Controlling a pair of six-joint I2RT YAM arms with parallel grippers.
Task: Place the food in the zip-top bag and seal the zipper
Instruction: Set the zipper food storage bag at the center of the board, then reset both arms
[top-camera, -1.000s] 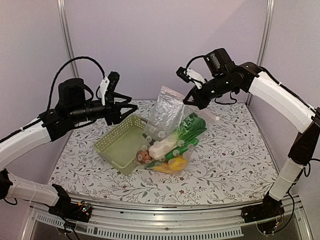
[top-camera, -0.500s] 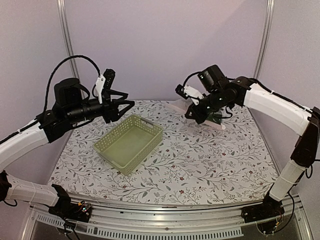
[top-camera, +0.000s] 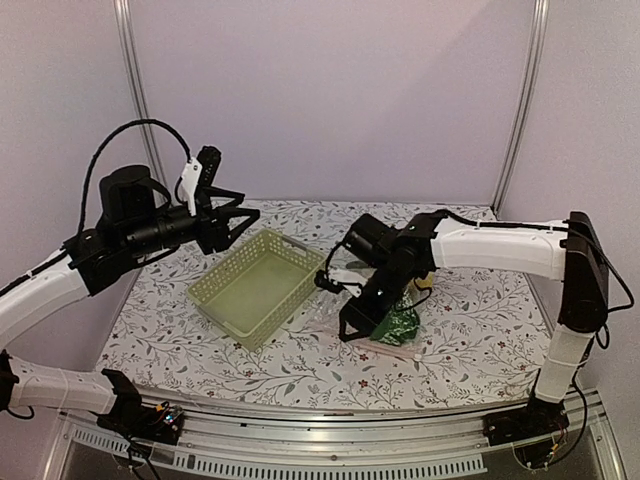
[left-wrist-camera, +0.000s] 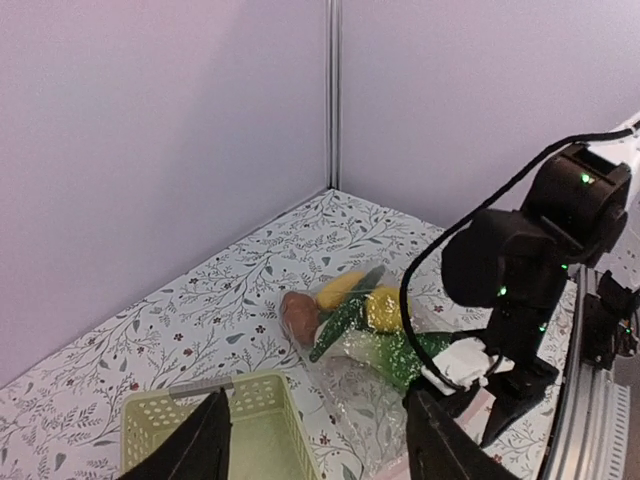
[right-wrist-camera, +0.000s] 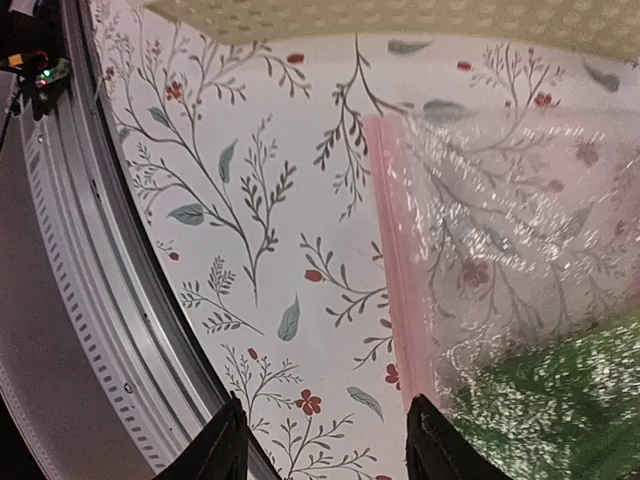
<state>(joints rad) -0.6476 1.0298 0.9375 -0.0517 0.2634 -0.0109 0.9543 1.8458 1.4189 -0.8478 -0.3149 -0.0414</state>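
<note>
Right tool (right-wrist-camera: 325, 445) spread over zipper (right-wrist-camera: 400, 270), zip-top bag (right-wrist-camera: 500, 200) cropped, food (right-wrist-camera: 560, 400) blurred

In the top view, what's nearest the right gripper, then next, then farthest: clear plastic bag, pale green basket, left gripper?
1. Clear crinkly plastic bag: under the right gripper.
2. Pale green lattice basket: to its left.
3. Left gripper: far left, raised.

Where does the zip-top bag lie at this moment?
In the top external view the zip-top bag lies flat on the table. It is just right of the pale green basket, and the right gripper is above its zipper edge.
</note>
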